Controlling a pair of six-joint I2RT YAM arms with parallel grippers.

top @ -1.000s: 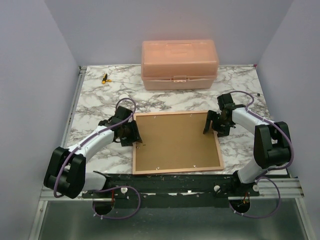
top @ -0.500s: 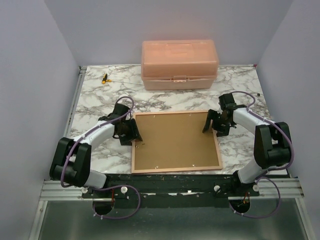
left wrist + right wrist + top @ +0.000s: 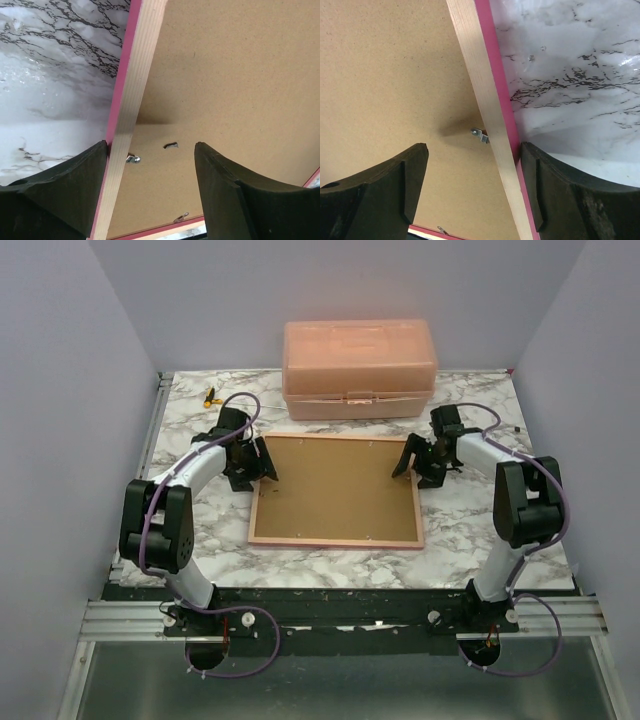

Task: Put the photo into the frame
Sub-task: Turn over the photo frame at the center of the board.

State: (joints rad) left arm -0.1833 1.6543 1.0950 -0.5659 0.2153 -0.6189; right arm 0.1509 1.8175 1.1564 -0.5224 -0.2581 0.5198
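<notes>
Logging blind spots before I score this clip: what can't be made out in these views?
- The photo: in no view; whether it lies under the backing board cannot be told.
- Pane of the frame: the frame lies back up, so the board hides it in every view.
- Small yellow-and-black item, top view: too small to identify.
- Contents of the pink box: hidden by its shut lid.
</notes>
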